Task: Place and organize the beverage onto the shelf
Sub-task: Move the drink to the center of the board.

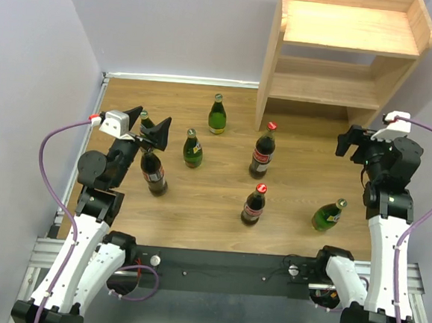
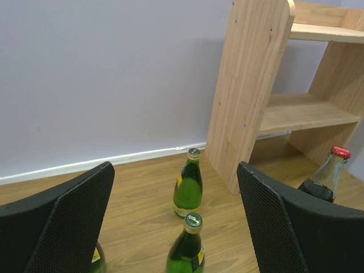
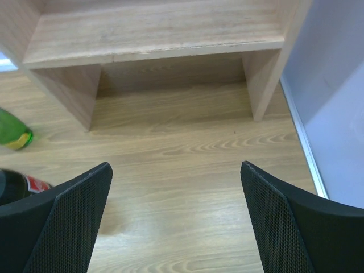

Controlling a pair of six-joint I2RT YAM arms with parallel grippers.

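Seven bottles (image 1: pixel 263 149) stand scattered on the table (image 1: pixel 214 187) before the shelf (image 1: pixel 344 55).

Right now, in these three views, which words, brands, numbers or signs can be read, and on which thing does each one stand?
No text can be read in any view.
cola bottles: the print on the red labels is too small to read.
green bottles: the label print is blurred and no letters are legible.
shelf: no writing is visible.

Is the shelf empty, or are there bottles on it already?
Empty. Both boards of the shelf show bare wood; the bottles are all down on the table.
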